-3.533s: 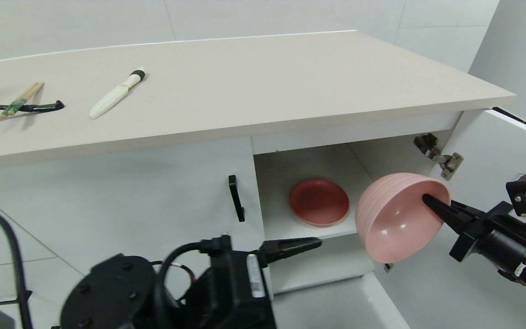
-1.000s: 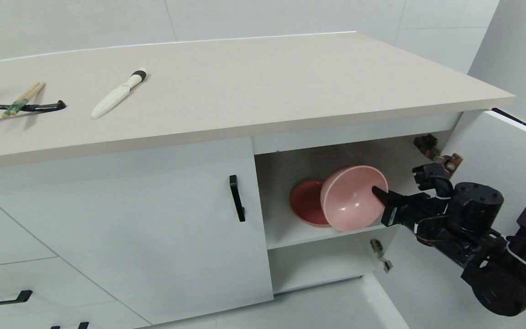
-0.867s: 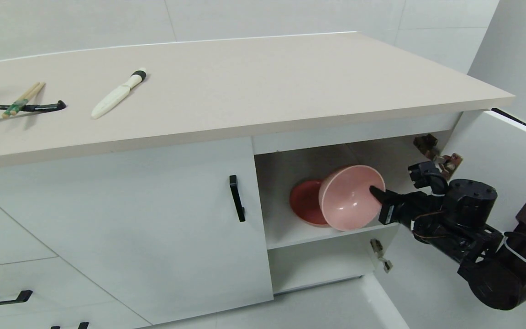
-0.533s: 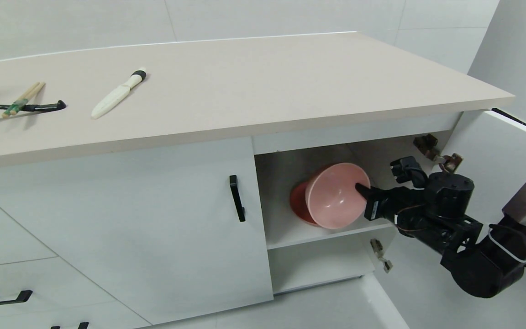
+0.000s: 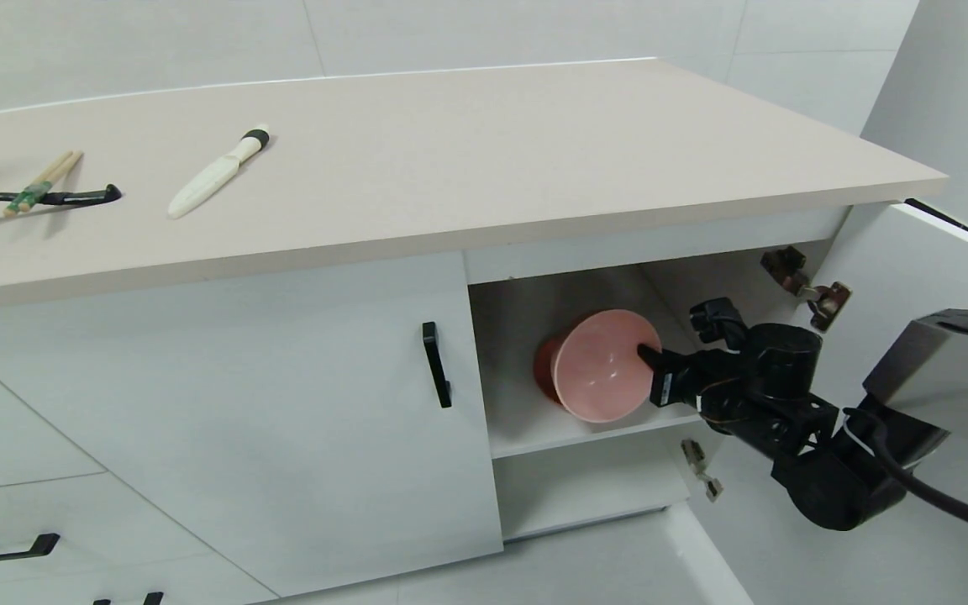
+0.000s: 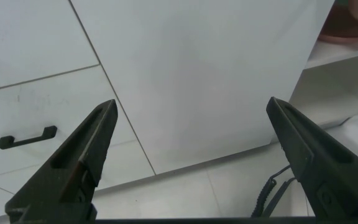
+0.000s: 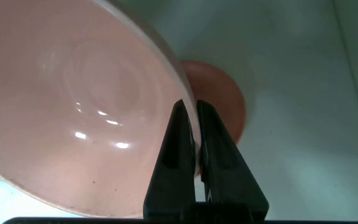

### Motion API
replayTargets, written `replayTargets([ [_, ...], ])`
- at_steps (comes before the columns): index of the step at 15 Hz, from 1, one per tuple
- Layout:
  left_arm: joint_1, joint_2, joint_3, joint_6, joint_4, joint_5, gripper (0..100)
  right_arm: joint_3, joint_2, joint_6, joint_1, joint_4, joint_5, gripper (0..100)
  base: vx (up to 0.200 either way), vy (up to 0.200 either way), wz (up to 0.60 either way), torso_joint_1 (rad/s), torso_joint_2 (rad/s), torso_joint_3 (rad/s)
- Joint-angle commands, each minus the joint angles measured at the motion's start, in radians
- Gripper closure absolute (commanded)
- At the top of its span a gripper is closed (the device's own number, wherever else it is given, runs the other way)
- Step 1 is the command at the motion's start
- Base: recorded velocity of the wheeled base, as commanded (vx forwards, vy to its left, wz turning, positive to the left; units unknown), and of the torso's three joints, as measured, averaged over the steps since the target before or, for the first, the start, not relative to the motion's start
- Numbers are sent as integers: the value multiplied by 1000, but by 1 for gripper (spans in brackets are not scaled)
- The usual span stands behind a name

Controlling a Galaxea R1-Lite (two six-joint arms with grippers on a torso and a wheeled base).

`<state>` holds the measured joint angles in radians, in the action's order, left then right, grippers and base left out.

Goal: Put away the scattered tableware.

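inside the open cupboard [image 5: 702, 281], the right gripper [image 5: 645, 357] has its fingers [image 7: 179, 149] pinched on the pink bowl [image 5: 597, 370] rim. the rim grip leaves the bowl tilted on its side over the shelf [image 5: 551, 430], just in front of the red plate [image 5: 541, 374], likely to set it down there. left gripper [image 6: 190, 106] hangs by the closed door [image 6: 216, 68], fingers wide, holding nothing. chopsticks [image 5: 39, 179] and a white utensil [image 5: 213, 174] lie on the counter [image 5: 492, 143], not yet put away.

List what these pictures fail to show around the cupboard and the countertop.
- Head view: the red plate is mostly hidden behind the pink bowl; whether they touch is unclear.
- Right wrist view: the bowl's underside faces away; the right gripper covers part of its rim.
- Head view: the black item beside the chopsticks runs off the picture's edge.
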<state>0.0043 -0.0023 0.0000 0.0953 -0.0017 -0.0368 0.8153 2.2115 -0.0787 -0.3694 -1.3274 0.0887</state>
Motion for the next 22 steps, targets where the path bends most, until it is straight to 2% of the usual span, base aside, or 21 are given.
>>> replayTargets([
  [1, 0, 2, 0, -2, 0, 0, 0, 31, 14, 0, 0, 22, 0, 100, 0, 0, 0, 0, 0, 0],
  [4, 0, 2, 0, -2, 0, 0, 0, 87, 7, 0, 0, 134, -3, 100, 0, 0, 0, 0, 0, 0],
  [7, 0, 2, 0, -2, 0, 0, 0, 159, 20, 0, 1, 171, -4, 100, 0, 0, 0, 0, 0, 0],
  [13, 0, 2, 0, -2, 0, 0, 0, 179, 56, 0, 36, 171, -4, 100, 0, 0, 0, 0, 0, 0],
  [22, 0, 2, 0, -3, 0, 0, 0, 169, 68, 8, 33, 166, -12, 100, 0, 0, 0, 0, 0, 0],
])
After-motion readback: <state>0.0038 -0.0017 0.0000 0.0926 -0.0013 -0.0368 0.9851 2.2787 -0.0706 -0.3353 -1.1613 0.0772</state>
